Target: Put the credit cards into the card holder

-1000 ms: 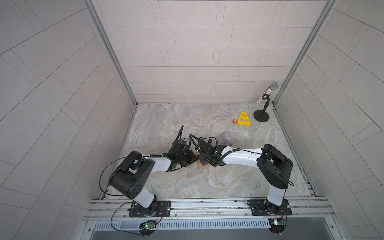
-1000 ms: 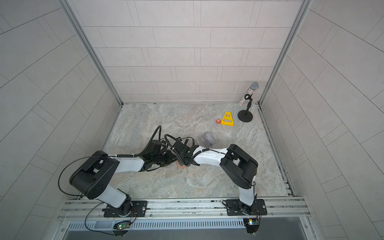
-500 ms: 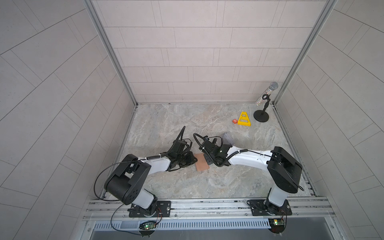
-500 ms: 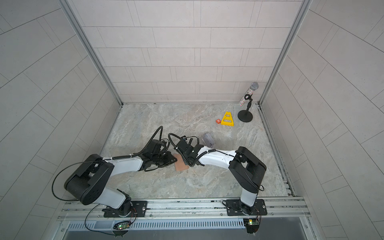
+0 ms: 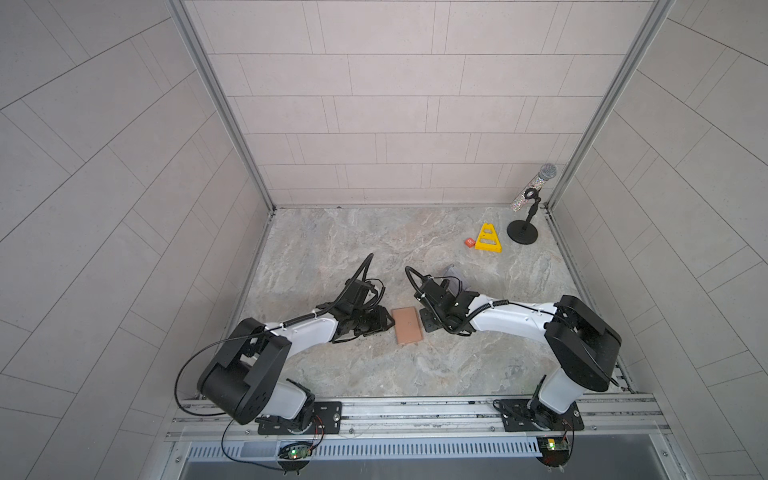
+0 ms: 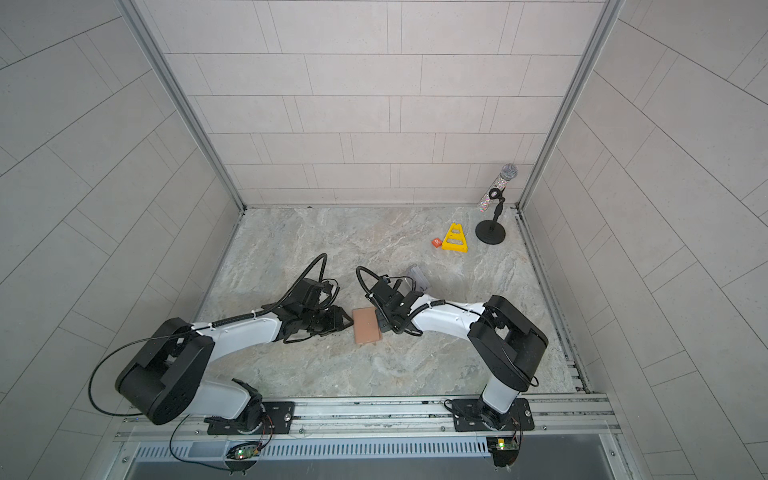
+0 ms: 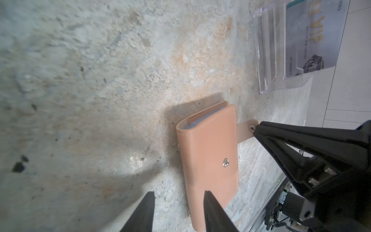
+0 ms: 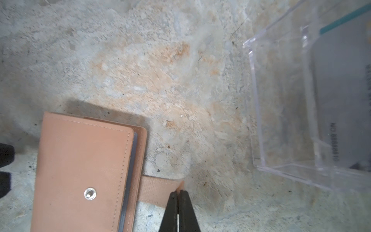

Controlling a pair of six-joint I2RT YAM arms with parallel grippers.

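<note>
On the left of both top views we see the left gripper [image 5: 384, 324] low over the marble table [image 5: 374, 374], just beside the card holder [image 5: 408, 330]. From there we cannot read its jaws. The left wrist view shows its fingers [image 7: 149, 202] apart, one over bare table and one over the holder's near end, clamping nothing.

The card holder lies flat and folded shut between the two grippers. The top views show only a tan rectangle. The wrist views add the metal snap stud on the cover, the bluish sleeve edges inside, and the snap tab [image 8: 154, 188] sticking out unfastened.

The right gripper [image 8: 177, 193] has its jaws pressed together on the end of that tab, whose tip pokes out between them.

Past it stands a clear acrylic stand [image 7: 269, 60], a grey blur in a top view [image 6: 417, 274]. Only the wrist views show a pale card [image 7: 313, 40] with "VIP" lettering in it.

Far right sit an orange block [image 5: 469, 242], a yellow triangle [image 5: 489, 239] and a microphone [image 5: 536, 187] on its stand.
</note>
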